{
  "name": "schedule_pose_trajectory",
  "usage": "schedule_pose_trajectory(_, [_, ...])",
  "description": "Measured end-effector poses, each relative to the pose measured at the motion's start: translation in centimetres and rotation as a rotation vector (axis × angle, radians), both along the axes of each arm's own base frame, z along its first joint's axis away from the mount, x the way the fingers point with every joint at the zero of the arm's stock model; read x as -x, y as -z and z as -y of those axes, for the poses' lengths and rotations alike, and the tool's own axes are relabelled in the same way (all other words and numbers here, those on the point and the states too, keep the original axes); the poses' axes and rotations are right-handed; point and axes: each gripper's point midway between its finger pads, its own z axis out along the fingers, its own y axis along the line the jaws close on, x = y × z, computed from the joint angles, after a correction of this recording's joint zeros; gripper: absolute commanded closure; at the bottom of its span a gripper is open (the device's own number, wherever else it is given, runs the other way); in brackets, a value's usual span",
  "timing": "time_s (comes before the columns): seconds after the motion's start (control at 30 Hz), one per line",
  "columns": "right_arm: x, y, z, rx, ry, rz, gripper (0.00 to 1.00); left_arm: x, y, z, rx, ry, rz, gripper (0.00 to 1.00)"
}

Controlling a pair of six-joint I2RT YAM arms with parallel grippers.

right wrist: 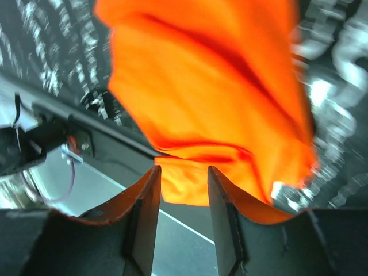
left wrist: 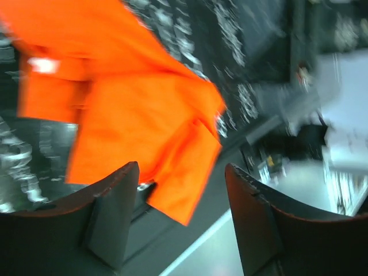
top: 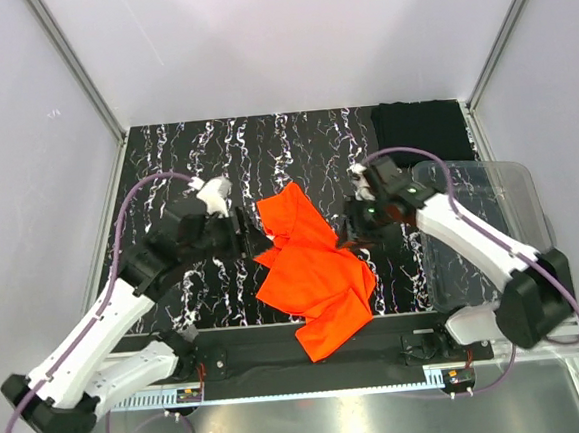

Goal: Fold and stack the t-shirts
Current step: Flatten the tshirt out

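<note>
Honestly, from the top view the main worry is how bunched the orange t-shirt point(top: 314, 275) is. It sits mid-frame on the surface point(top: 194, 154) in a crumpled diagonal heap, and its lower corner looks like it pokes past the near edge. If either claw pinches whatever layer is closest, I'd guess you get a lopsided fold, or that overhanging corner drags the whole thing off. The left claw point(top: 254, 237) sits right at the shirt's left edge and the right claw point(top: 351, 234) at its right edge. The right arm is also close to the clear bin point(top: 507, 174) at the right of the frame, so a wide swing could knock it. The black t-shirt point(top: 421, 131) lies flat in the upper right, well apart from all this. Left wrist view: the left claw point(left wrist: 183, 172) is spread wide with nothing between its fingers point(left wrist: 115, 195). The orange t-shirt point(left wrist: 144, 109) fills the upper left of the frame beyond them, blurry, not gripped. Right wrist view: the right claw point(right wrist: 183, 172) is parted more narrowly, and the orange t-shirt point(right wrist: 213, 75) bulges just past the tips. It isn't clamped, but I can't tell whether the cloth brushes the fingers point(right wrist: 144, 201). If it snags there, lifting away could tug the pile further out of shape.
</note>
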Motion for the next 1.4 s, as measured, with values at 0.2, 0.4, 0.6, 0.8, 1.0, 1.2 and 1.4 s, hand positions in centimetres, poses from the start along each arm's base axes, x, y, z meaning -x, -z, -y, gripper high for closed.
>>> schedule_pose_trajectory(0.2, [-0.5,1.5,-7.9,-0.005,-0.203,-0.033,0.52,-3.5,6.1,-4.2,-0.058,-0.168,-0.160,0.12])
schedule_pose_trajectory(0.4, [-0.9,4.2,-10.6,0.025,-0.203,-0.109,0.55,-7.3,9.9,-4.9,-0.028,-0.203,-0.285,0.13])
schedule_pose_trajectory(0.6, [-0.7,6.2,-6.8,0.060,-0.095,-0.187,0.54,-10.1,14.8,-2.9,-0.017,-0.147,-0.430,0.17])
schedule_pose_trajectory(0.8, [-0.7,7.2,0.3,0.092,0.097,-0.249,0.54,-12.9,16.7,-1.4,0.003,-0.125,-0.465,0.30])
schedule_pose_trajectory(1.0, [-0.1,7.2,0.6,0.098,0.092,-0.250,0.54,-15.7,18.2,0.1,0.041,-0.110,-0.484,0.38])
schedule_pose_trajectory(1.2, [0.2,8.4,0.9,0.124,0.084,-0.282,0.54,-16.2,19.7,0.5,0.041,-0.112,-0.519,0.78])
schedule_pose_trajectory(1.4, [-0.9,9.3,0.1,0.136,0.070,-0.315,0.60,-17.0,19.3,0.2,0.036,-0.123,-0.496,1.00])
